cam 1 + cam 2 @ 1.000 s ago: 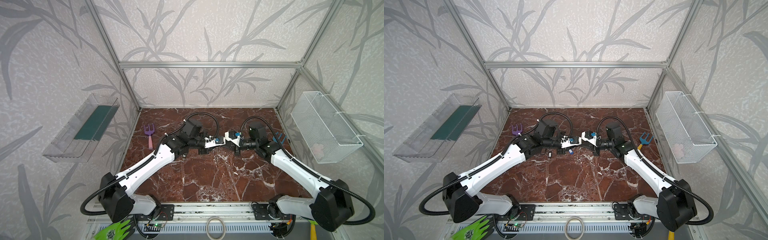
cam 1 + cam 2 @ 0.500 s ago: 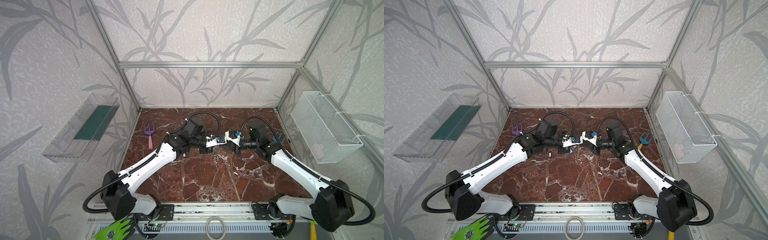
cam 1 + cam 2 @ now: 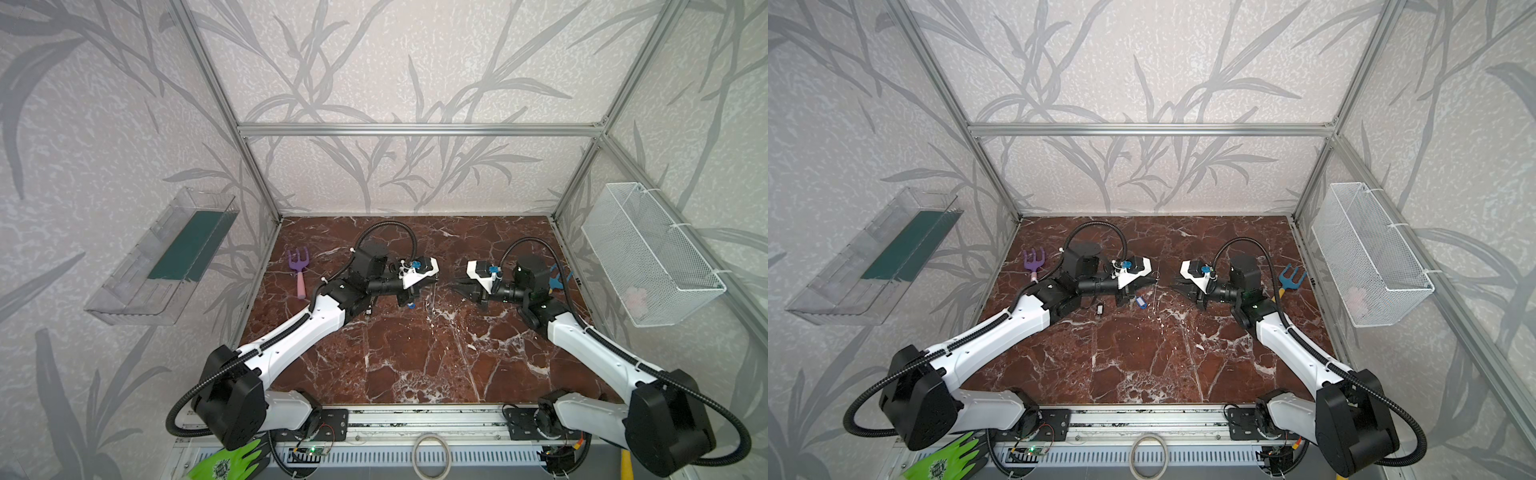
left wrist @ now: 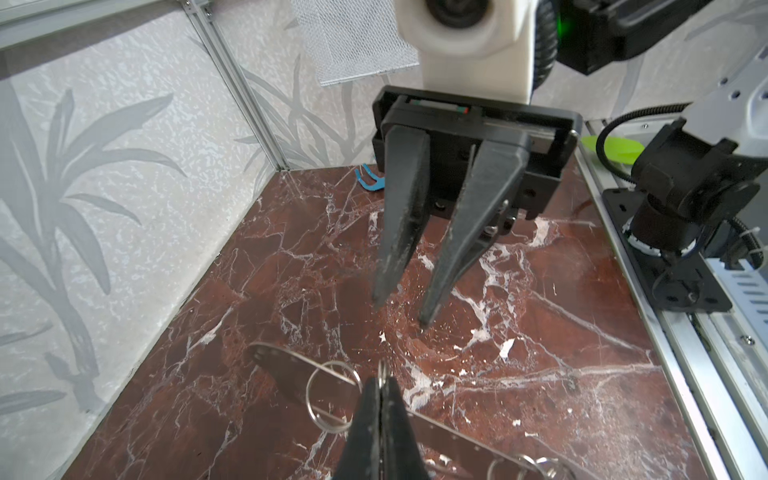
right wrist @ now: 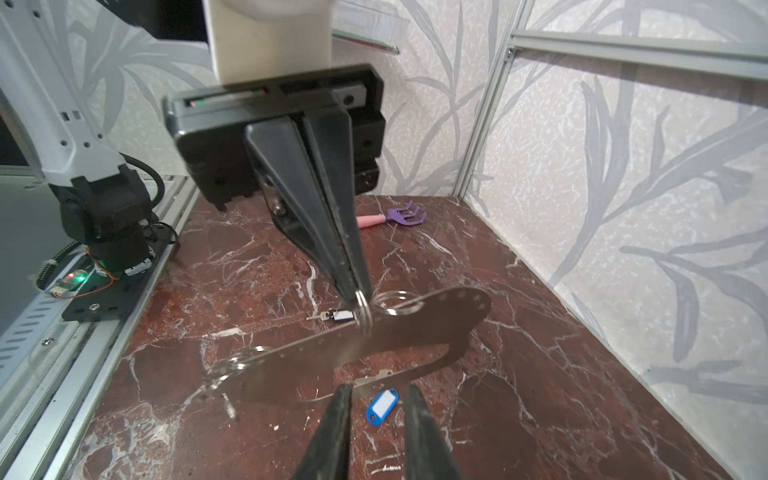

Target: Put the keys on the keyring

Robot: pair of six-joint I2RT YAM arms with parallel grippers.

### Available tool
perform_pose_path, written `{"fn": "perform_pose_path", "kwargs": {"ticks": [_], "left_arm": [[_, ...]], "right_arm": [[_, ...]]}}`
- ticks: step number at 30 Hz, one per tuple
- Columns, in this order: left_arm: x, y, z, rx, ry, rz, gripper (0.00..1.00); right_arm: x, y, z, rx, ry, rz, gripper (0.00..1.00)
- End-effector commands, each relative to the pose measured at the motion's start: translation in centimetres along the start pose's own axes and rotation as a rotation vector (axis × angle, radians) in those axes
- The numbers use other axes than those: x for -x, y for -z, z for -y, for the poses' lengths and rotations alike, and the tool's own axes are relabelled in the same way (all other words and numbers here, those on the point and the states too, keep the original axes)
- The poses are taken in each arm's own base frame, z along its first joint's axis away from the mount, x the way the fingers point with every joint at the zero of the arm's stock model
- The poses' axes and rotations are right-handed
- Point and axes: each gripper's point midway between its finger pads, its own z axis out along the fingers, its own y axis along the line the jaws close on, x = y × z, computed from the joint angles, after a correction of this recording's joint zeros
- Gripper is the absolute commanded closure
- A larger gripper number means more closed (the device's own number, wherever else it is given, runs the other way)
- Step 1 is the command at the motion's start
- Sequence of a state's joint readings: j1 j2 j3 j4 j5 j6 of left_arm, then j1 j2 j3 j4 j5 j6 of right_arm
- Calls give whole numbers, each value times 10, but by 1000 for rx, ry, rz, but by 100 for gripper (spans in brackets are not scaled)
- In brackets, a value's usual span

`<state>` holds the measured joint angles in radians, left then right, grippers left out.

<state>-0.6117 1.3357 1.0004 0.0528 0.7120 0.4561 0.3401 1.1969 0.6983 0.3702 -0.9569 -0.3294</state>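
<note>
The keyring [image 5: 399, 336] is a flat grey metal plate with small wire loops, hanging just above the marble floor. My left gripper [image 4: 380, 380] is shut on one of its loops [image 5: 362, 305]. In both top views the plate shows edge-on as a thin line [image 3: 1155, 291] at that gripper's tip [image 3: 1151, 281]. My right gripper [image 5: 378, 390] stands open a short way from the plate, holding nothing; it also shows in a top view [image 3: 456, 285]. Both keys lie on the floor: the blue-tagged one [image 5: 382, 405] under the plate, the black-and-white one [image 5: 338, 316] behind it.
A purple toy rake [image 3: 298, 266] lies at the back left and a blue one [image 3: 1291, 278] by the right wall. A wire basket [image 3: 648, 253] hangs on the right wall and a clear tray [image 3: 166, 257] on the left. A pale ring [image 3: 431, 455] sits on the front rail.
The right gripper has opened, let go of the keyring and drawn back to the right. The left gripper has shut on a loop and now holds the keyring alone.
</note>
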Motion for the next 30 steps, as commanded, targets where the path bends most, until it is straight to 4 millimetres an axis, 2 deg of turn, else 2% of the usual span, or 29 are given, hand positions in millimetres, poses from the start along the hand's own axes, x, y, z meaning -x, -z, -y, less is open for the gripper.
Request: {"fn": "perform_pose_path", "kwargs": {"ticks": [1,5,12,25,30], "left_arm": [[49,13,-1,-5,-22,206,100],[56,14,-1,-5,-9,269,100],[62,16,0,-14,-14,310,100],[61,15,3,-31,-20,312,100],[59,15,4,-30,-20,309,100]], "right_arm": [[24,1,-6,59,10,94,77],[32,0,-6,78,-5,134,78],[30,-2,-1,58,-23,125,78],[53,-2,2,89,-47,243,78],[56,-5,-1,111,-48,248,83]]}}
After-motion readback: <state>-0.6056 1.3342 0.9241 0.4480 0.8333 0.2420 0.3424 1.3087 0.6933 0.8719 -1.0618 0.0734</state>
